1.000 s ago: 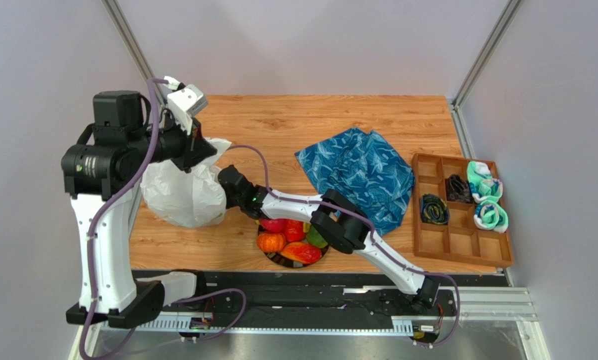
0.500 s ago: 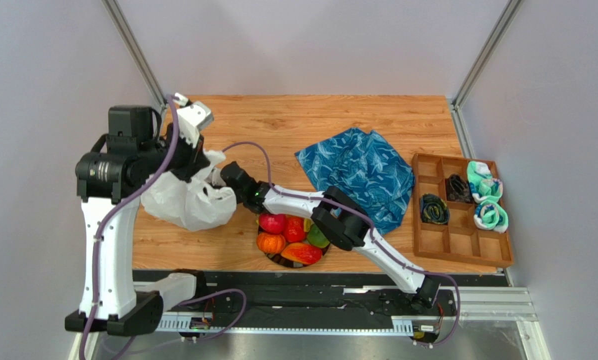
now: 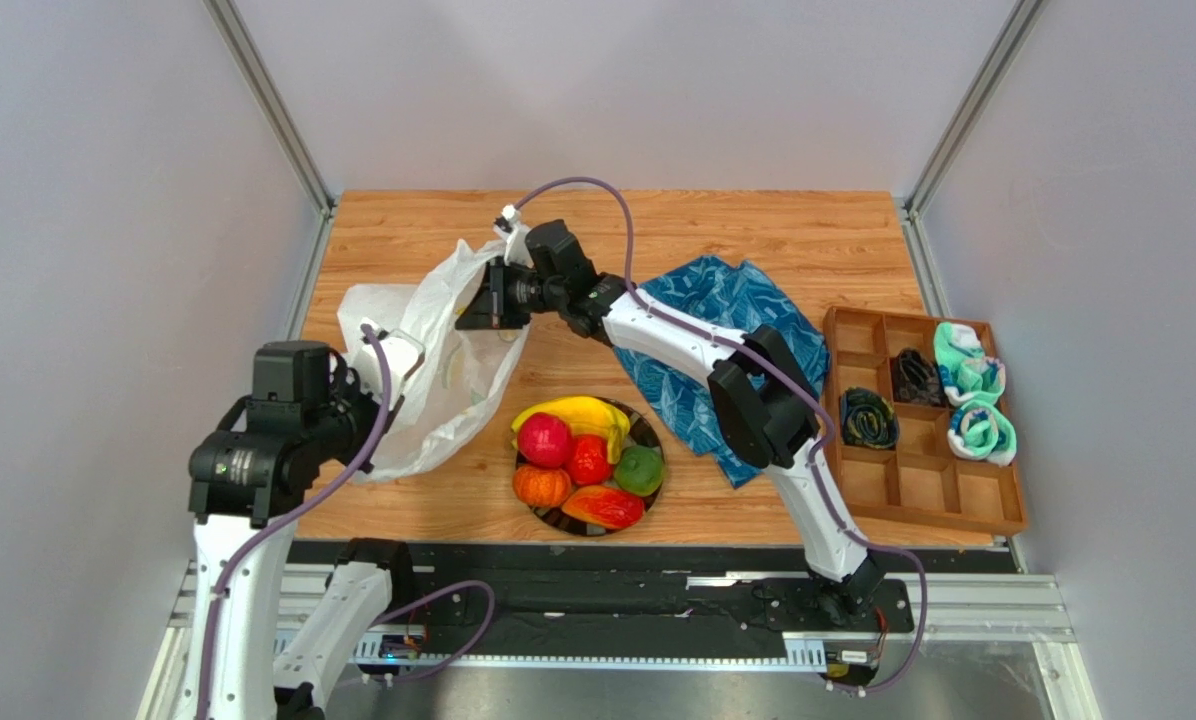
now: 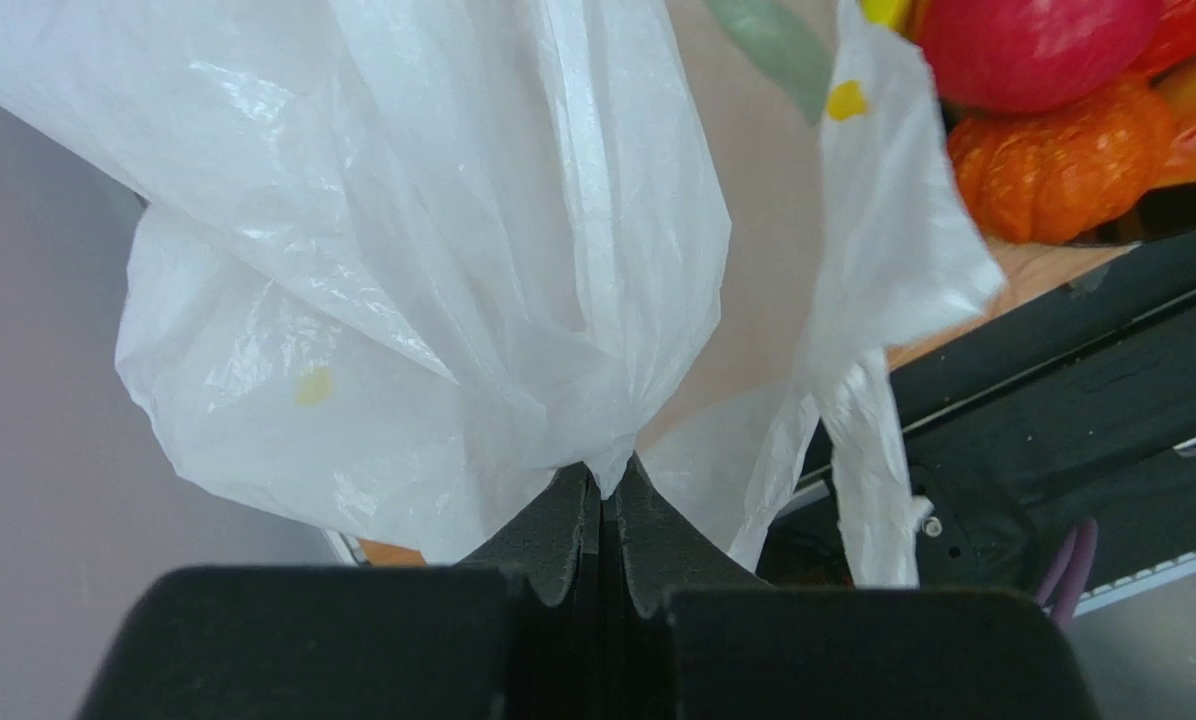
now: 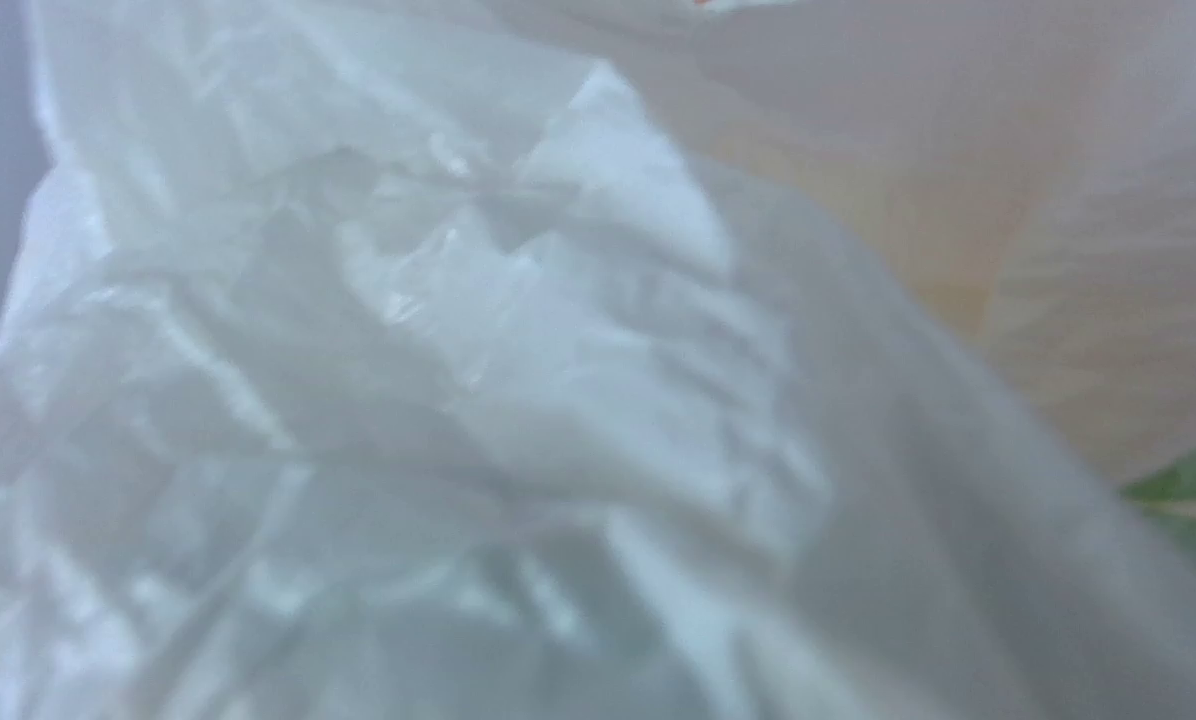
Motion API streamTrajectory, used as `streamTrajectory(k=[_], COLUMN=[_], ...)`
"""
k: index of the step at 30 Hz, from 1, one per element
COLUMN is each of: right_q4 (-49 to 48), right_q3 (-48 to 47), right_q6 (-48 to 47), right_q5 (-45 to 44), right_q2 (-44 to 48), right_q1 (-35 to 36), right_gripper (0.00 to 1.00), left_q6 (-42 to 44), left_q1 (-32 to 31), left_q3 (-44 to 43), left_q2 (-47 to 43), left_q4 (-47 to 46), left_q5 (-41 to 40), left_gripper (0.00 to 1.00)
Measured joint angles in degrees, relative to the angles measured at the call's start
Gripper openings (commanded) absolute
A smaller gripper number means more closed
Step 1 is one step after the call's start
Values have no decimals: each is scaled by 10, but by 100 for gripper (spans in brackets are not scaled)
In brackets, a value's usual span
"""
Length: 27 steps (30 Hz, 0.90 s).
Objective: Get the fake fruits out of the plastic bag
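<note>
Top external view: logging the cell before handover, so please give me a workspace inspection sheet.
Surface: wooden table, no spills seen.
Job's things: fake fruits piled on plate; plastic bag stretched between both tools.
Clutter: blue cloth; wooden tray holding rolled items.
Grippers: left tool and right tool both shut on the bag.
Cables: purple cables along both arms, no snag seen.
Surroundings: grey walls, metal posts.

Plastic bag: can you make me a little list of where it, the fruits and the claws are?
plastic bag: held up, stretched between both claws
left claw: shut on the bag
right claw: shut on the bag's far edge
fake fruits: piled on the plate, outside the bag
blue cloth: lying to the right of the bag
</note>
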<state>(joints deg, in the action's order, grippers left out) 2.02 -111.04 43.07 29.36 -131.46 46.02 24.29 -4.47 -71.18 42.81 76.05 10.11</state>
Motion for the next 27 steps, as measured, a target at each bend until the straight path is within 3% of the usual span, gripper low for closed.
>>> streamTrajectory(k=[2,3,6,9,16,27], right_q4=[9,17,34,57,100,115], right_q3=[10,17,43,75,65,16], right_q6=[-10,-17,-27,-39,-68,-102], right_q5=[-2,-7,-20,-26,-52,-117], right_q2=[11,14,19,20,20,13], right_q1=[2,6,22,43,66,68], right_gripper=[5,19,39,47,49,31], left_q6=[-4,-6,-11,-12,-12,-12], left_q1=[0,0,0,0,0,0], left_q3=[55,78,120,144,161,161], left_q2=[-6,-6,-6,-2,4,-2], left_q4=[-18,-26,-43,-63,-96,-98], left_q5=[-18,-27,-49,-75,-115,-102], left_gripper=[0,0,0,0,0,0])
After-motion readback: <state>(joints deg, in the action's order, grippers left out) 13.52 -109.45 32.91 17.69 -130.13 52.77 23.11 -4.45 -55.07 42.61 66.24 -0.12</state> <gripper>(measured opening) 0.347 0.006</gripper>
